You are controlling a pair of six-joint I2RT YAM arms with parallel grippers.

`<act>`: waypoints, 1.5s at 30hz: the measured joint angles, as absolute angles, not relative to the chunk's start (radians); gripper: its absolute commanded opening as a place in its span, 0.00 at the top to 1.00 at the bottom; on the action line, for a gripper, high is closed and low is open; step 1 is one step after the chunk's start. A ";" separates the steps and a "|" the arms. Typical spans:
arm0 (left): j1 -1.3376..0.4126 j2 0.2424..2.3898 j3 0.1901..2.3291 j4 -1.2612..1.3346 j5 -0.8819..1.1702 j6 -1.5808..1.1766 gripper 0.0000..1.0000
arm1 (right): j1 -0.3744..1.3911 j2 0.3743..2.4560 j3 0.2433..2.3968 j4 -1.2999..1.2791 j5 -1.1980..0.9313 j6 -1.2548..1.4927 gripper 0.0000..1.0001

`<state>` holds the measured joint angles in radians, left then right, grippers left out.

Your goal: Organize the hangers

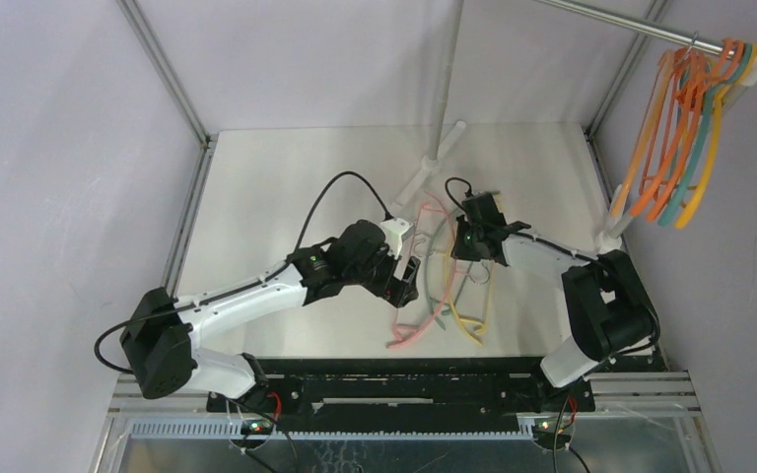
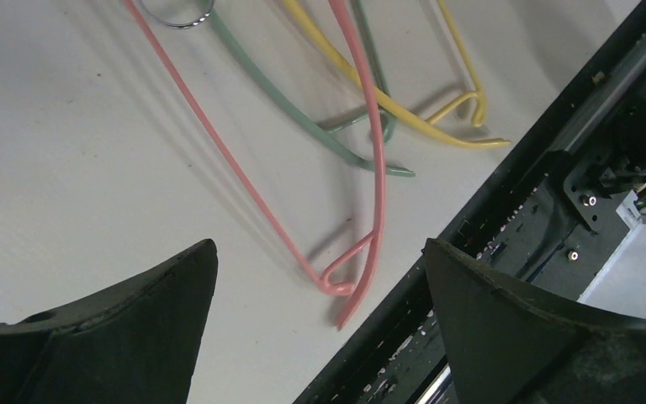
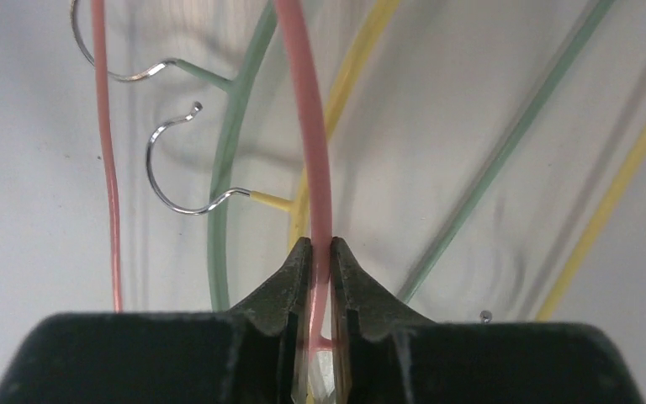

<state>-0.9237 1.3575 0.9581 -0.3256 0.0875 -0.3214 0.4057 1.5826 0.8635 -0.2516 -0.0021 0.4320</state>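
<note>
Three hangers lie tangled on the white table between my arms: a pink hanger, a yellow hanger and a pale green hanger. My right gripper is shut on the pink hanger. In the right wrist view the right gripper pinches the pink hanger's bar. Beneath it lie the pale green hanger and the yellow hanger. My left gripper is open and empty. In its wrist view the left gripper hovers over the pink hanger's end. Several orange, yellow and teal hangers hang on the rail.
The steel rail runs across the top right, carried by a white post. The rack's upright pole and its white foot stand behind the pile. A black frame borders the table's near edge.
</note>
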 measured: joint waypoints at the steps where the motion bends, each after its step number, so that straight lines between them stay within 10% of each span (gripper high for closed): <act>1: -0.931 1.362 0.962 -0.326 0.090 -0.314 0.03 | 0.405 1.574 0.868 -0.259 0.000 0.430 0.85; 35: -1.049 1.684 1.109 -0.316 0.071 -0.235 0.02 | 0.401 1.407 1.171 -0.498 -0.035 0.383 0.86; 45: -1.050 1.718 1.166 -0.310 0.056 -0.224 0.23 | 0.376 1.353 1.222 -0.601 -0.085 0.367 0.85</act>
<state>-1.0500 1.7184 1.1660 -0.3099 0.0555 -0.2245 0.3756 1.3533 1.2221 -0.6010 -0.0849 0.3672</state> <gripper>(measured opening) 0.840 0.149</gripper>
